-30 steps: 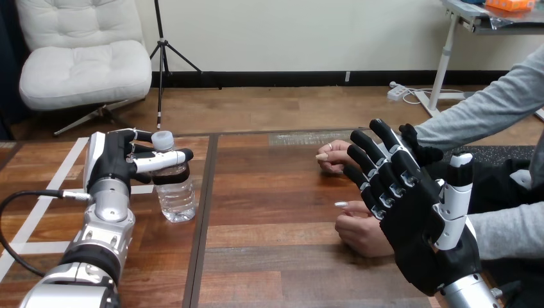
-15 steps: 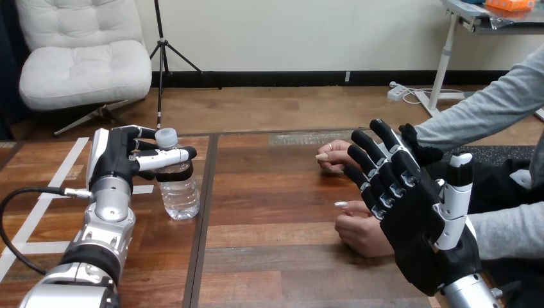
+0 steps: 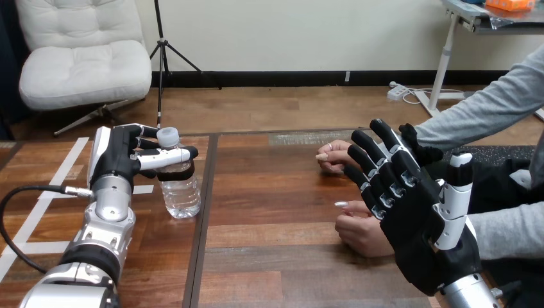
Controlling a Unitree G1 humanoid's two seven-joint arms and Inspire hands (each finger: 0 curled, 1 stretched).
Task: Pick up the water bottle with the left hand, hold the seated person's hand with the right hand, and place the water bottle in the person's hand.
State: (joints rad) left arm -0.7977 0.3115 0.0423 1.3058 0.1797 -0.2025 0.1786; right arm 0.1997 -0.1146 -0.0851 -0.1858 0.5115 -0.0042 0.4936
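Wooden table [image 3: 269, 256] across the lower frame, white tape lines [image 3: 38, 212] at its left. Left of centre, clear water bottle [image 3: 181, 196] standing upright, pale cap on, dark label band near the top, print too small to read. Left hand [image 3: 119, 157] just left of it, fingers and thumb clamped round the bottle's neck and label. At lower right, right hand [image 3: 417, 224] raised, fingers straight and spread, gripping nothing. It overlaps the person's upper hand [image 3: 330, 157] and the person's lower hand [image 3: 359, 234], both on the table at centre right; contact impossible to tell.
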